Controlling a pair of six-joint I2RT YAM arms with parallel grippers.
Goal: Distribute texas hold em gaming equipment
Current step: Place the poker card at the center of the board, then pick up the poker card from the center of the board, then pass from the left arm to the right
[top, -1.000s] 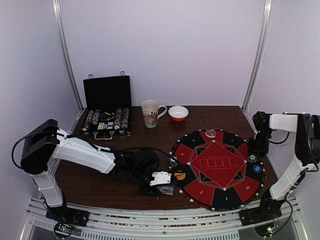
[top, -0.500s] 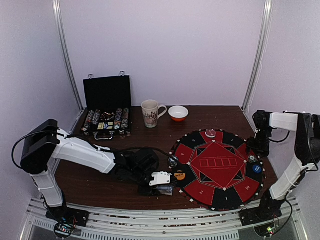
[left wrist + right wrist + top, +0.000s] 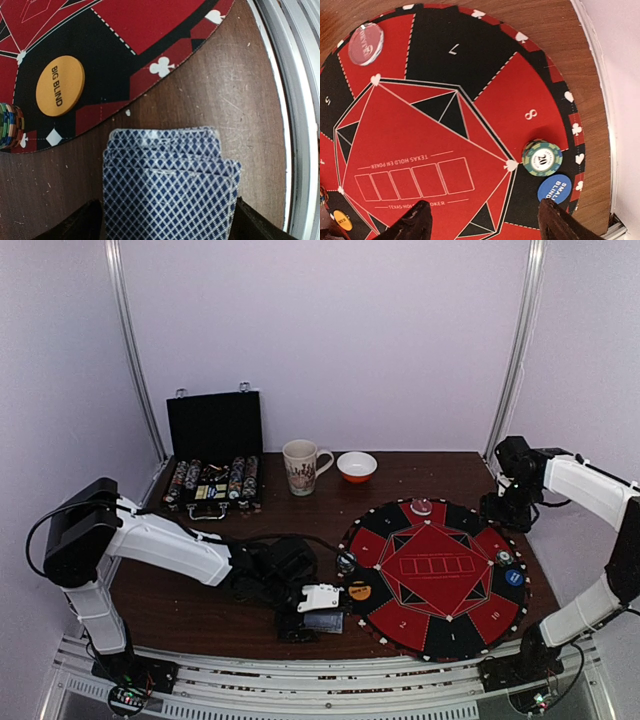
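A fanned deck of blue-backed playing cards (image 3: 170, 185) lies face down on the wooden table just off the mat's near-left edge (image 3: 326, 621). My left gripper (image 3: 167, 210) (image 3: 320, 608) is open, one finger on each side of the deck. On the mat beside it lie an orange Big Blind button (image 3: 60, 85) (image 3: 360, 591) and a chip stack (image 3: 10, 125) (image 3: 346, 561). My right gripper (image 3: 484, 206) (image 3: 502, 508) hangs open and empty above the mat's right rear. Below it sit a green chip stack (image 3: 542, 158) (image 3: 504, 558) and a blue Small Blind button (image 3: 558, 194) (image 3: 513, 577).
The round red-and-black mat (image 3: 400, 625) covers the table's right half, with a clear disc (image 3: 366, 44) at its far edge. An open black case (image 3: 213, 425) with chip rows stands at the back left, beside a mug (image 3: 300, 466) and a small bowl (image 3: 357, 467).
My left gripper has opened and let go of the cards, which now lie on the table. My right gripper has risen and drawn back from the right chip stack, its jaws wider.
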